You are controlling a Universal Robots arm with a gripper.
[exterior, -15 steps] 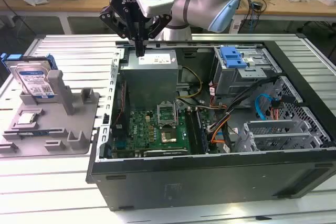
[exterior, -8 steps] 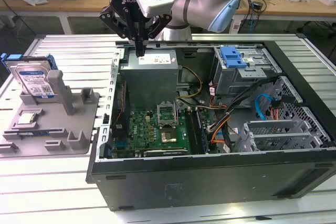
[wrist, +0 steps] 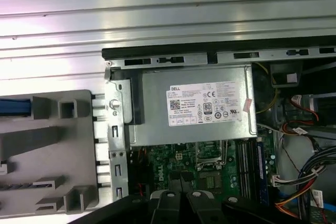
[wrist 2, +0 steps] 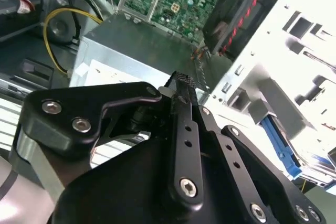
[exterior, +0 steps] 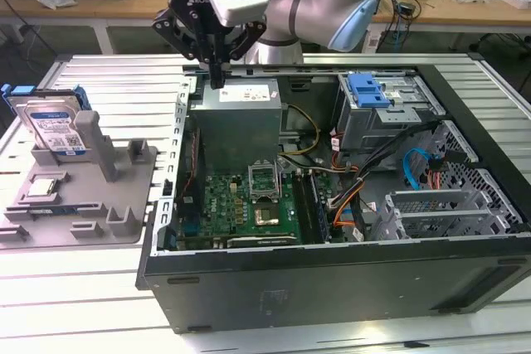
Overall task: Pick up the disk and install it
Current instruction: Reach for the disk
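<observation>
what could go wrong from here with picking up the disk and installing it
1. The gripper hangs close over the case rim beside the power supply. A sideways move toward the disk could clip that rim.
2. The disk stands on edge in the grey holder, so an off-centre grip might tip it.
3. Loose cables lie beside the drive cage and could snag during installation.

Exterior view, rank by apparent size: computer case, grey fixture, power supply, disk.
1. computer case
2. grey fixture
3. power supply
4. disk, its lower part hidden by the fixture, so its visible area understates it; it looks smallest regardless.
</observation>
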